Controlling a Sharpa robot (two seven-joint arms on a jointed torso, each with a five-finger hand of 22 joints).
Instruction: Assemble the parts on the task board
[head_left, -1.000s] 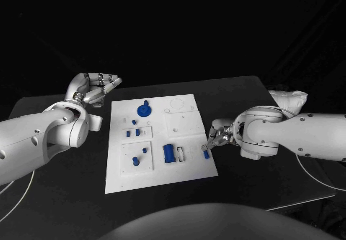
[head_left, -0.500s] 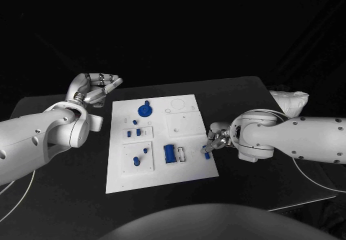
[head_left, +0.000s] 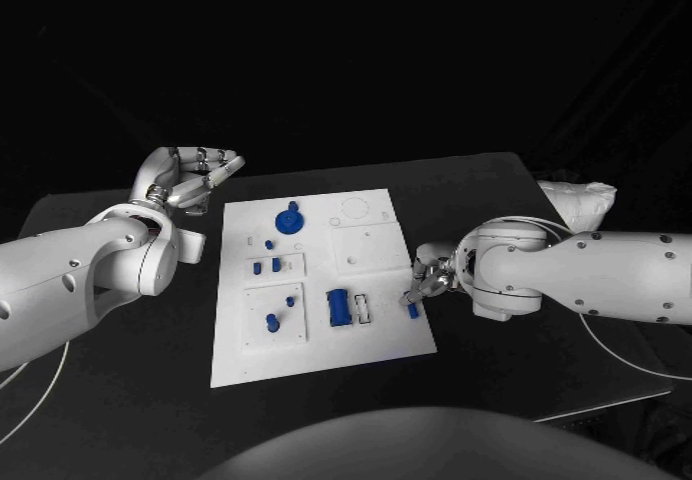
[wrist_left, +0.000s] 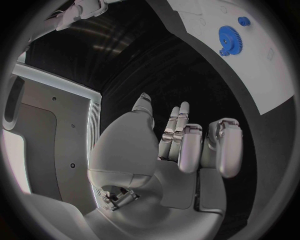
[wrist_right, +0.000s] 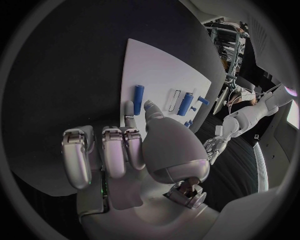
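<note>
Head view: right hand reaches, fingers apart and empty, toward the loose blue cylinder at the task board edge, left hand idles half-curled over the tabletop, assembly seemingly unfinished.

The task board looks like smooth matt white plastic on a matt black table, its blue parts plastic with a slight sheen, while both silver hands look glossy and metallic.
</note>
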